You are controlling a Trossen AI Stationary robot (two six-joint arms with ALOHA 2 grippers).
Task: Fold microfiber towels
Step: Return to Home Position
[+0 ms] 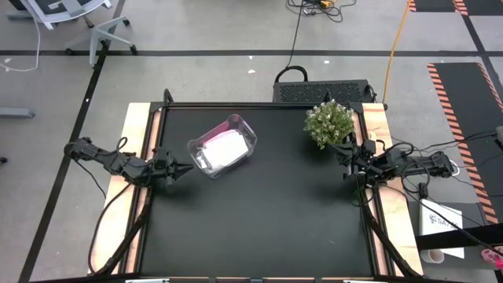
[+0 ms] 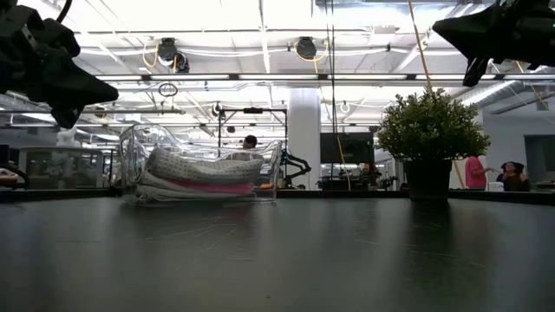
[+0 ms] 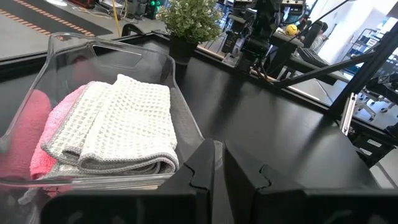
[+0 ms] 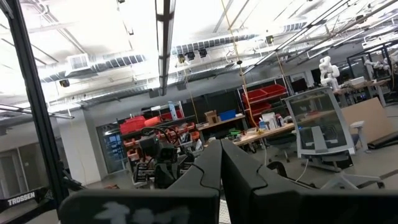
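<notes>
Folded microfiber towels lie stacked in a clear plastic bin [image 1: 222, 146] at the table's far left: a white waffle towel [image 3: 118, 124] on top, a pink one [image 3: 28, 140] under it; the pink layer also shows in the low view [image 2: 221, 185]. My left gripper [image 1: 189, 167] is shut and empty above the table's left edge, just near and left of the bin; it also shows in its wrist view [image 3: 219, 163]. My right gripper [image 1: 343, 178] is shut and empty at the table's right edge, below the plant; it also shows in its wrist view [image 4: 221, 155].
A potted green plant [image 1: 329, 123] stands at the far right of the black table [image 1: 259, 220]. The bin sits slanted on the table. Cables and a white box [image 1: 440, 228] lie beyond the right edge.
</notes>
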